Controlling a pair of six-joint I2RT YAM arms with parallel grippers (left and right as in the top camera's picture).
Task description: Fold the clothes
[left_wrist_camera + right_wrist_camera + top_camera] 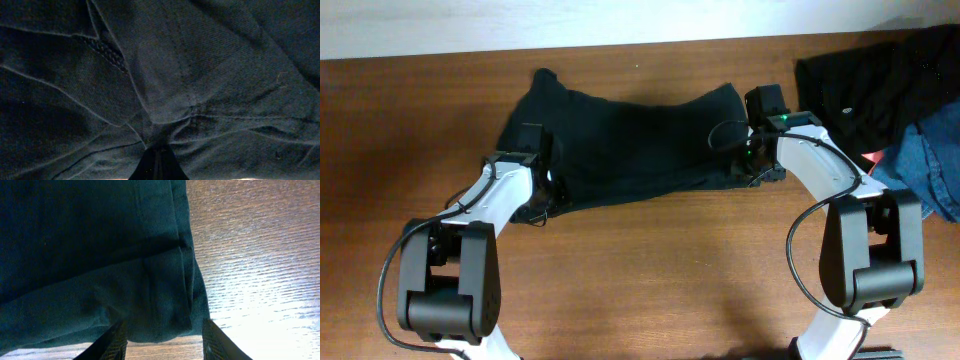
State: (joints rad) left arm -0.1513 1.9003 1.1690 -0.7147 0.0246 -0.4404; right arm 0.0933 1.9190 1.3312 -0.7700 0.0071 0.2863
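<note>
The clothes, a black T-shirt (pixel 620 140), lie spread and rumpled across the back middle of the wooden table (pixel 670 270). My left gripper (pixel 552 190) sits at the shirt's front left edge. In the left wrist view its dark fingers (pixel 159 152) are shut together on a pinch of the black fabric (pixel 200 75), which fills the frame with seams and creases. My right gripper (pixel 750 165) is at the shirt's right end. Its fingers (pixel 114 342) stand apart on either side of a hemmed corner of the shirt (pixel 90 255), above bare wood (pixel 250 255).
A heap of other dark clothing (pixel 880 80) lies at the back right corner, with blue denim (pixel 930 160) and a small red item (pixel 873 158) beside the right arm. The table's back edge meets a pale wall.
</note>
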